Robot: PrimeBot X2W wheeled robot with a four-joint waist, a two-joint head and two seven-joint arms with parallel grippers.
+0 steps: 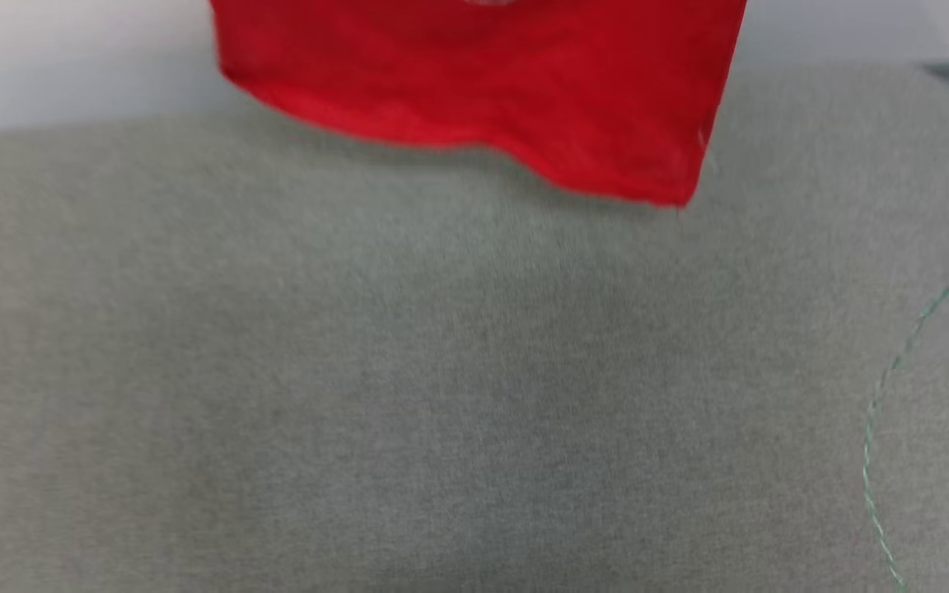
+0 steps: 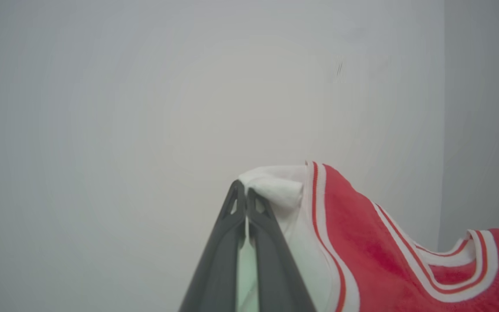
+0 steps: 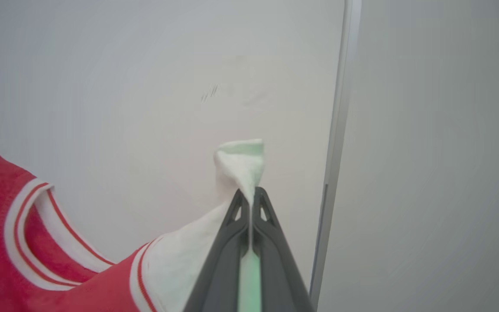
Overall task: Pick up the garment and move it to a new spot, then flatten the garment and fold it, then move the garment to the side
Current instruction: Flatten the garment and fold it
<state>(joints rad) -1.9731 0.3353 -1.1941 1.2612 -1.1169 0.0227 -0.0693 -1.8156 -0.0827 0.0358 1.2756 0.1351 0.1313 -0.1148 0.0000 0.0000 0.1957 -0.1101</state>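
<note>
1. The left pincer is clamped on one white sleeve of the garment, whose red body trails toward 4 o'clock.
2. The right pincer is clamped on the other sleeve, and the cloth runs toward 8 o'clock.
3. In the head view the hem hangs at 12 o'clock over the grey padded surface.
4. The pick-up looks done. Laying down, flattening, folding and moving aside are left.

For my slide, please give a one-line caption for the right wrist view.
Right gripper shut on the white sleeve of the red garment, held up before a pale wall.
</note>
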